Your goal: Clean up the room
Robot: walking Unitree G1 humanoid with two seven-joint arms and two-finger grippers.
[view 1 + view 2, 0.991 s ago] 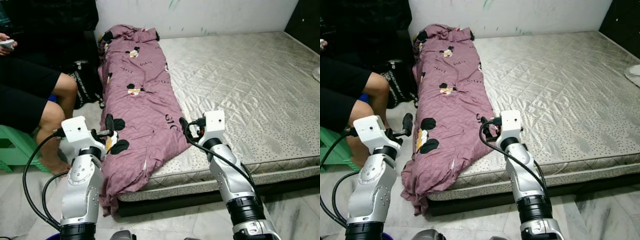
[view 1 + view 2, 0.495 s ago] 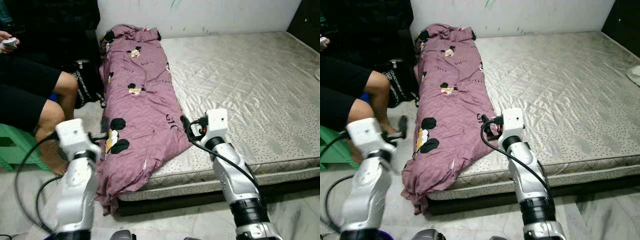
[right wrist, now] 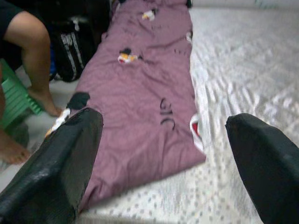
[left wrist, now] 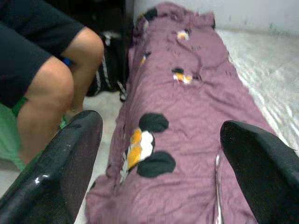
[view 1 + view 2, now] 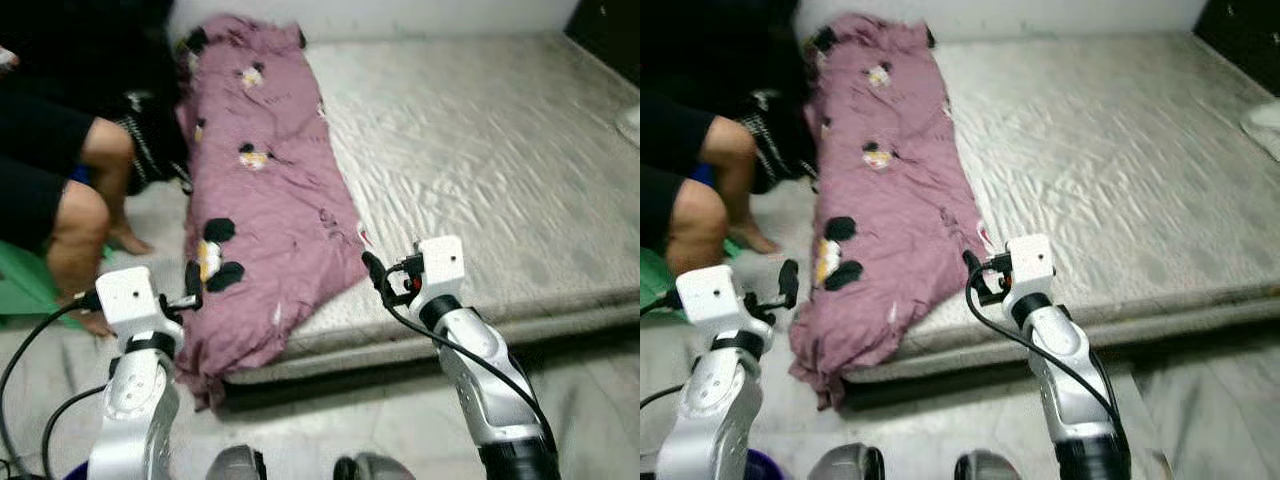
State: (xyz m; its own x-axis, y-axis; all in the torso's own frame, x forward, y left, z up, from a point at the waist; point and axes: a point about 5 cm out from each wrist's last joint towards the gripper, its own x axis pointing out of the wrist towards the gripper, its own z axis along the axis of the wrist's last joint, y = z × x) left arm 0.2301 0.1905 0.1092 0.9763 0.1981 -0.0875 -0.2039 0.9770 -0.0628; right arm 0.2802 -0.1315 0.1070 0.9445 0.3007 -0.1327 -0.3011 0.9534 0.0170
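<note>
The left gripper (image 5: pixel 190 285) is held out in front of the robot at the near end of the bed, its two black fingers (image 4: pixel 60 168) spread wide with nothing between them. That arm rises from below with the wrist bent forward, so the fingers point nearly level along the purple blanket (image 5: pixel 260 215) toward the wall. The right gripper (image 5: pixel 372 272) is likewise spread wide and empty (its wrist view shows both fingers (image 3: pixel 51 163) far apart). Its silver arm slants up from the lower right, and the fingertips sit just beside the blanket's right edge, over the mattress (image 5: pixel 500 150).

There is one blanket, a long crumpled purple strip with black and yellow cartoon patches. It runs along the left side of the one bare, quilted, silver-grey mattress, from the wall down to the near corner, where its end droops over the edge toward the pale floor (image 5: pixel 330 430).

One person (image 5: pixel 60 190) sits left of the bed, two bare legs showing, on a green stool (image 5: pixel 20 290). A dark bag (image 5: pixel 150 140) lies between the person's legs and the blanket.
</note>
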